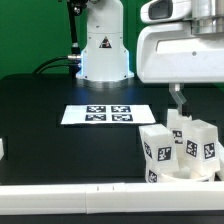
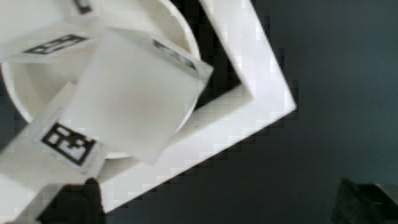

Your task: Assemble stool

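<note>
Pincer [image 1: 178,103] is up over the stool stack at the exterior view's lower right. In the wrist view I only get two dark fingertips [image 2: 71,205] at the frame edge, well apart, with nothing between them, so I read it as released and holding nothing.

Right under it: blocky white plastic legs with black-and-white square tags [image 1: 186,143], standing upright. I count three for sure in the exterior view, maybe a fourth hidden behind. They sit on the round white plastic disc seat [image 1: 185,176], whose rim shows at their base. In the wrist view one leg [image 2: 107,95] fills about a quarter of the frame over the curved seat edge [image 2: 164,22].

My read: late stage, legs placed in the sockets. I can't tell whether each is fully seated, or whether any leg is left over. No loose legs visible on the black surface [image 1: 40,100].

Edges: the stack is right against a raised white L-shaped rail [image 2: 267,85], which runs along the near edge of the surface in the exterior view [image 1: 70,198]. No slack on that side.

Open room: plenty towards the exterior view's left. The marker board [image 1: 108,114] lies flat there, near the stack but not touching. Small white block [image 1: 2,149] at the far left edge, well apart. Straight up is the clean way out.
</note>
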